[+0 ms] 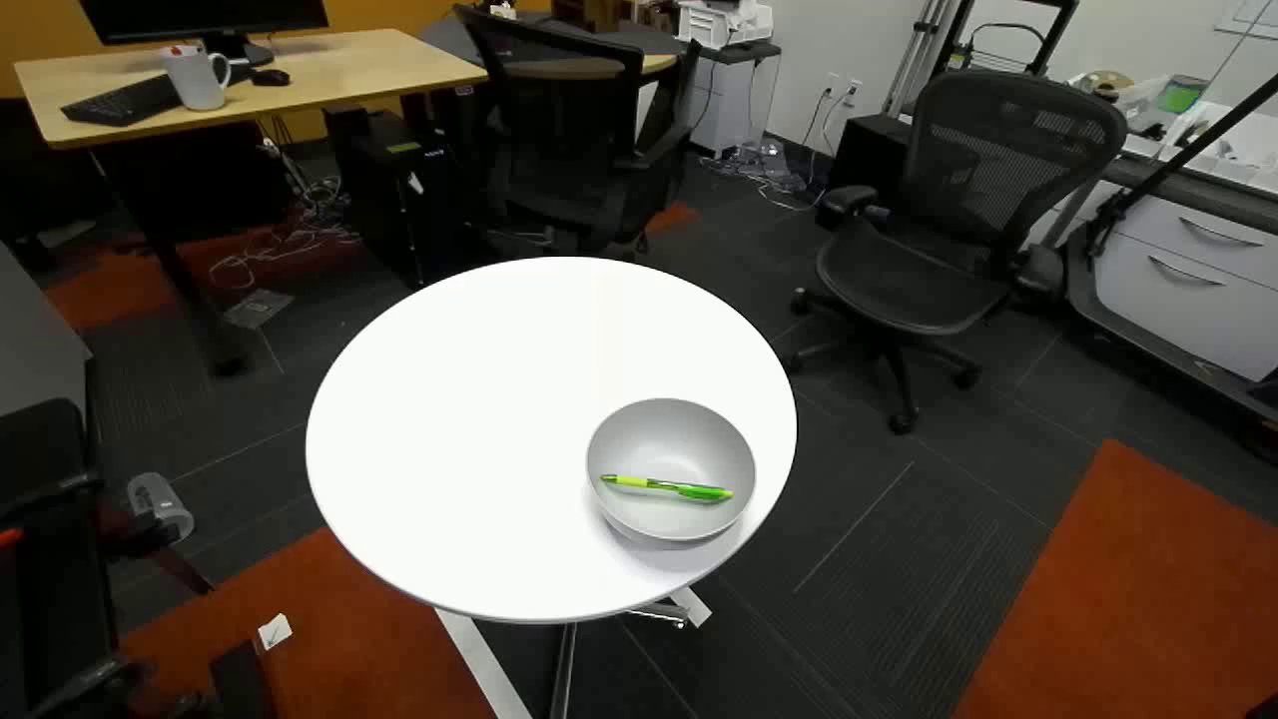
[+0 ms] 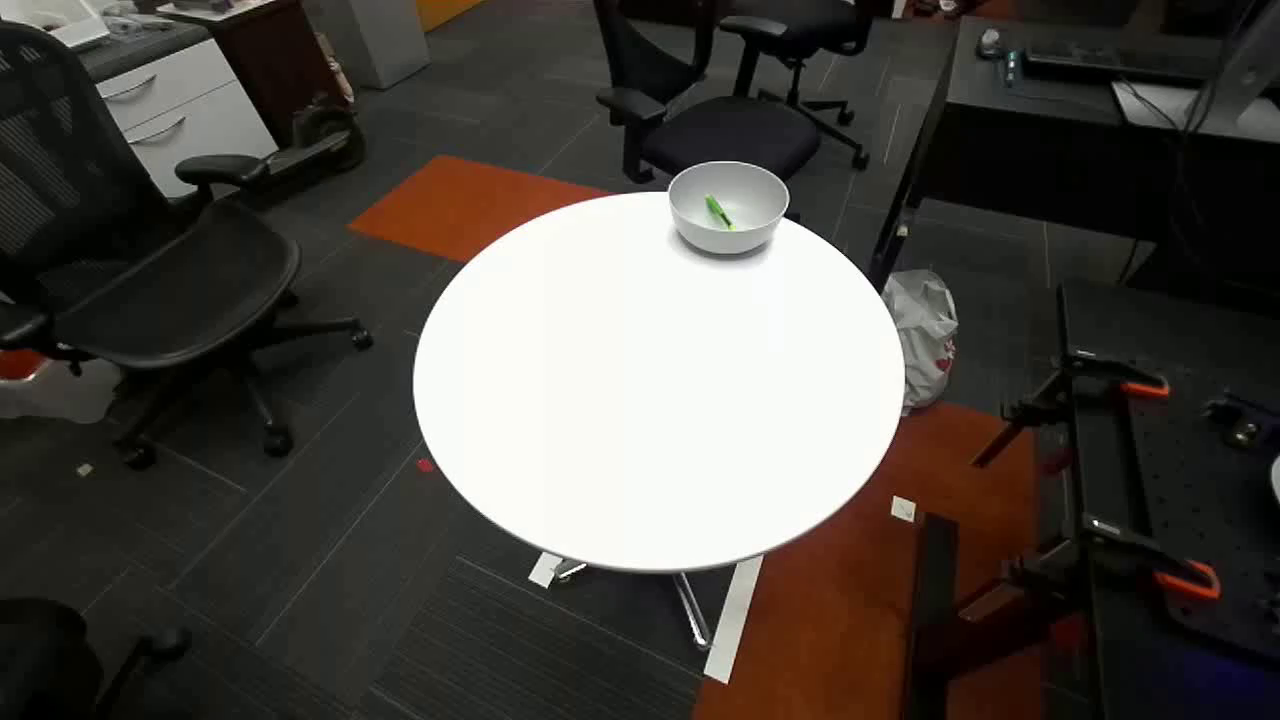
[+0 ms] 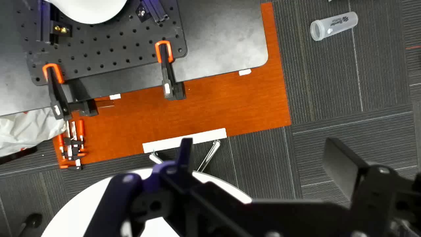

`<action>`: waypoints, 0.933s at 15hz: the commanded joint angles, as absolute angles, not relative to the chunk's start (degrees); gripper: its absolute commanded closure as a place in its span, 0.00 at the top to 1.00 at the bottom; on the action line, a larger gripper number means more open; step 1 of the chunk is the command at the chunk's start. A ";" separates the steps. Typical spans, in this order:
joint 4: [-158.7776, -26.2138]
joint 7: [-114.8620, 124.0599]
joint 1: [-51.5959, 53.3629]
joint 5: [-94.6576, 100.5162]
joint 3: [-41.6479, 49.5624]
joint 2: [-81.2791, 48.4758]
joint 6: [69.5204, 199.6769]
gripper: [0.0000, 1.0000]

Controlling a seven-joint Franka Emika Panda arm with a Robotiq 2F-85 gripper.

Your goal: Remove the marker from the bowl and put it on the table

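The green marker lies inside the silvery-grey bowl, leaning across its lower inside. In an exterior view the marker also shows inside the bowl. The bowl stands upright near the edge of the round white table, which shows in both exterior views. My gripper shows only in the wrist view, with its fingers wide apart and nothing between them. Part of the white table is below it at the lower left. The bowl and marker are out of the wrist view.
A dark bench with a perforated plate and orange-tipped clamps borders the floor strip near the table. Black chairs and a light-wood desk stand around. A clear plastic tube lies on the floor.
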State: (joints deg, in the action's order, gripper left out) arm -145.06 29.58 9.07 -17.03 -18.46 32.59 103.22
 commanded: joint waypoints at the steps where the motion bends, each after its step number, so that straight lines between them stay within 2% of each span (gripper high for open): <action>1: -144.94 29.67 9.25 -16.90 -18.26 32.55 103.06 1.00; 7: -144.91 29.85 8.67 -15.56 -18.27 32.75 103.25 1.00; 14: -143.73 30.64 1.83 -4.18 -15.78 30.17 108.28 1.00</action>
State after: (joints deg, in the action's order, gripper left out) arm -145.01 29.60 4.81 -8.38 -16.87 32.39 105.58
